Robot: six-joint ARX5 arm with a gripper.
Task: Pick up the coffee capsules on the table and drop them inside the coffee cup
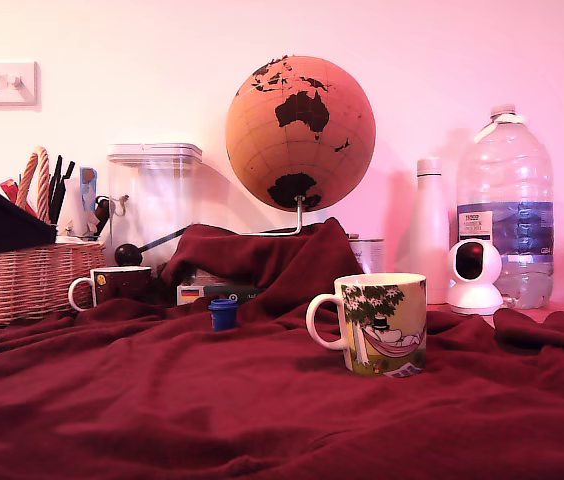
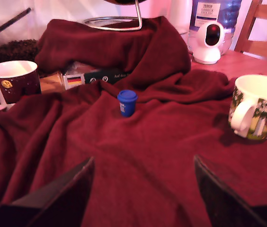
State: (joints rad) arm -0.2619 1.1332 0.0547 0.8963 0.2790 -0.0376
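The pincer [image 2: 143, 189] hung released and empty above the blanket-draped table [image 2: 138, 142]; a blue coffee capsule [image 2: 127, 102] stood uncollected, well apart from the cartoon-printed coffee cup [image 2: 258, 108], its inside unseen.

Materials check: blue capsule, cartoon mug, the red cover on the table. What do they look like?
Blue capsule: looks like moulded plastic, matte to satin, with a crisp flanged rim and uniform colour.
Cartoon mug: likely glazed ceramic; glossy cream body, thick rim, printed picture.
Red cover: soft fleece-like fabric, matte and slightly fuzzy, lying in rumpled folds.
The gripper is open, holding nothing.
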